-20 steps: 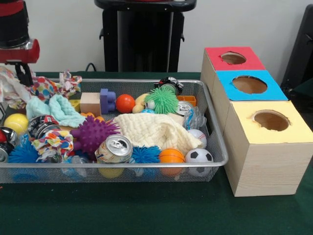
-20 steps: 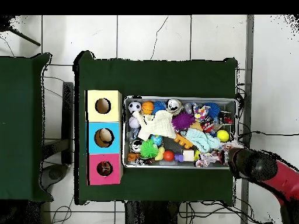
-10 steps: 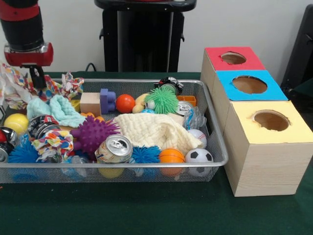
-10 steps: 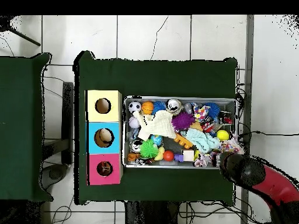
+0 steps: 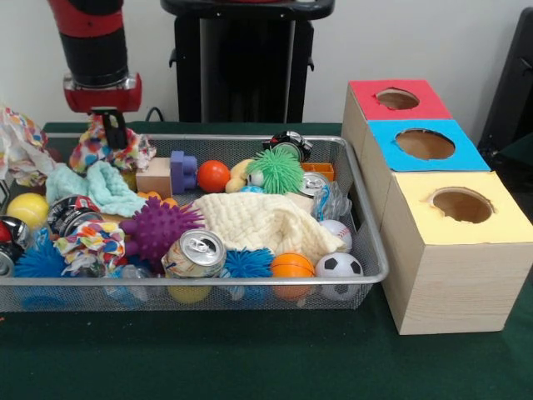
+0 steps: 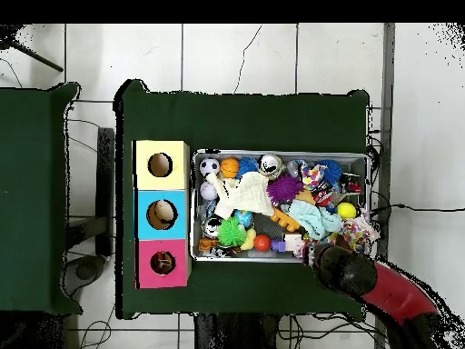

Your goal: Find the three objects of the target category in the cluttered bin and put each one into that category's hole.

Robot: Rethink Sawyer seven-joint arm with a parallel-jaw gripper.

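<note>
A wire mesh bin [image 5: 366, 250] holds a jumble of toys: a cream cloth [image 5: 266, 221], a purple spiky ball [image 5: 156, 229], a green spiky ball [image 5: 276, 171], a soda can [image 5: 196, 252] and an orange ball [image 5: 213, 176]. To its right stand three wooden boxes, each with a round hole: red [image 5: 398, 100], blue [image 5: 425, 144], yellow [image 5: 462, 205]. My gripper [image 5: 112, 137] hangs at the bin's far left, right against a multicoloured cloth [image 5: 100, 154]. It holds the cloth. In the overhead view the arm [image 6: 343, 269] covers the gripper at the bin's lower right edge [image 6: 281, 152].
A soccer ball [image 5: 339, 267], a basketball [image 5: 291, 265] and a baseball [image 5: 336, 231] lie at the bin's near right corner. A mint cloth [image 5: 96, 187], a wooden block [image 5: 155, 175] and a purple block [image 5: 182, 171] sit beside the gripper. More patterned cloth [image 5: 17, 146] drapes outside the left rim.
The arm has swung steadily to the right in the front view, from beyond the bin's left end to above its far left corner, and has sunk a little.
</note>
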